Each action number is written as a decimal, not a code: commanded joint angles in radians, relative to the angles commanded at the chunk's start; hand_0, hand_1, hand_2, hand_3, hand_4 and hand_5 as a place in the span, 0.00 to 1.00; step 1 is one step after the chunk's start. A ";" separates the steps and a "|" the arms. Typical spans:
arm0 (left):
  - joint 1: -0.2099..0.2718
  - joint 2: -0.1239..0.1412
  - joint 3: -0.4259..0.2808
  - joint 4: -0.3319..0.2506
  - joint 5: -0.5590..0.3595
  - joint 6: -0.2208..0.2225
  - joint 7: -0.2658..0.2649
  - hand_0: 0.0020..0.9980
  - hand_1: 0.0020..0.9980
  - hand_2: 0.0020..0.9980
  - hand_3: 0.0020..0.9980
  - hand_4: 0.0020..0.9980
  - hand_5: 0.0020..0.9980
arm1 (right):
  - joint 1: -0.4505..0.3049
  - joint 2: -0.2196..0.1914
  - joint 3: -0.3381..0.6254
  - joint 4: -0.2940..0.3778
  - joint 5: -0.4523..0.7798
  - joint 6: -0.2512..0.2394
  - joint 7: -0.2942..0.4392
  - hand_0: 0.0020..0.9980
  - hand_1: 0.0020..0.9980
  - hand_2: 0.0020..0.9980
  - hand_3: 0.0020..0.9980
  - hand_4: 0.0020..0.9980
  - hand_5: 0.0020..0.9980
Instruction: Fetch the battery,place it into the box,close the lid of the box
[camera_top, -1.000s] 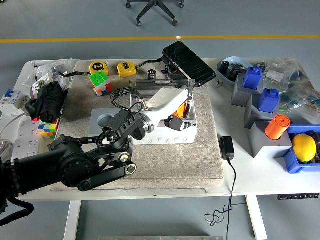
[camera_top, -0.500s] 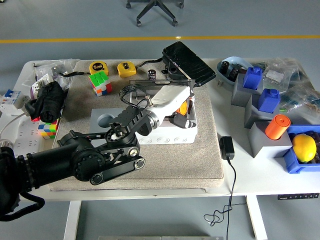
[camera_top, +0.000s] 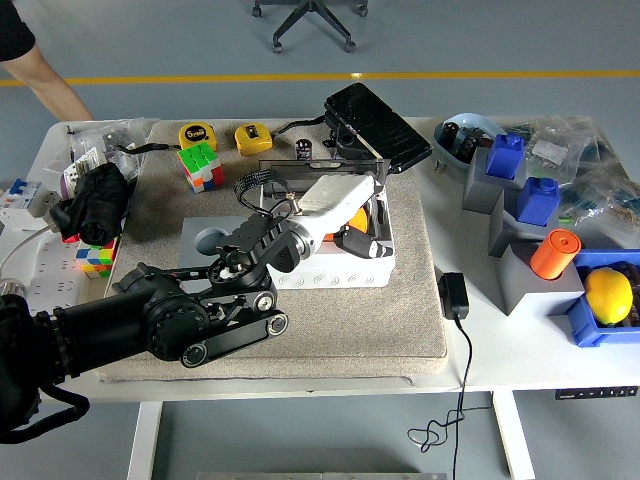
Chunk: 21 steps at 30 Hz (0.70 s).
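The white box (camera_top: 335, 270) stands open in the middle of the grey mat, its clear lid (camera_top: 320, 170) upright at the back edge. My left arm comes in from the lower left, and its white forearm lies over the box. My left hand (camera_top: 357, 238) is down inside the box with its fingers opening to let go of the orange battery (camera_top: 347, 237), which is partly hidden by the hand. The right arm is out of view.
A person's arm (camera_top: 45, 75) shows at the top left corner. Rubik's cubes (camera_top: 200, 165), tape measures (camera_top: 197, 133) and a black case (camera_top: 375, 125) lie behind the box. A power adapter (camera_top: 453, 295), grey holders with an orange cylinder (camera_top: 555, 253) and a lemon (camera_top: 608, 295) are at the right.
My left arm has reached further forward and my hand has sunk a little deeper into the box with the battery. A person's arm has come into view at the top left.
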 joint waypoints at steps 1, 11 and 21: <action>0.001 0.000 -0.001 0.000 -0.001 0.000 0.000 0.27 0.42 0.42 0.47 1.00 0.25 | 0.000 0.000 0.000 0.000 0.000 0.000 0.000 0.59 0.61 0.58 0.56 0.93 0.44; 0.011 0.005 -0.025 -0.019 -0.007 0.001 -0.007 0.29 0.45 0.43 0.48 1.00 0.28 | -0.002 0.002 -0.001 0.000 0.000 0.000 0.000 0.59 0.60 0.58 0.56 0.93 0.44; 0.060 0.042 -0.093 -0.123 0.000 -0.002 -0.015 0.29 0.46 0.43 0.48 1.00 0.29 | -0.004 0.002 0.008 -0.001 -0.002 0.000 0.000 0.59 0.61 0.58 0.56 0.93 0.44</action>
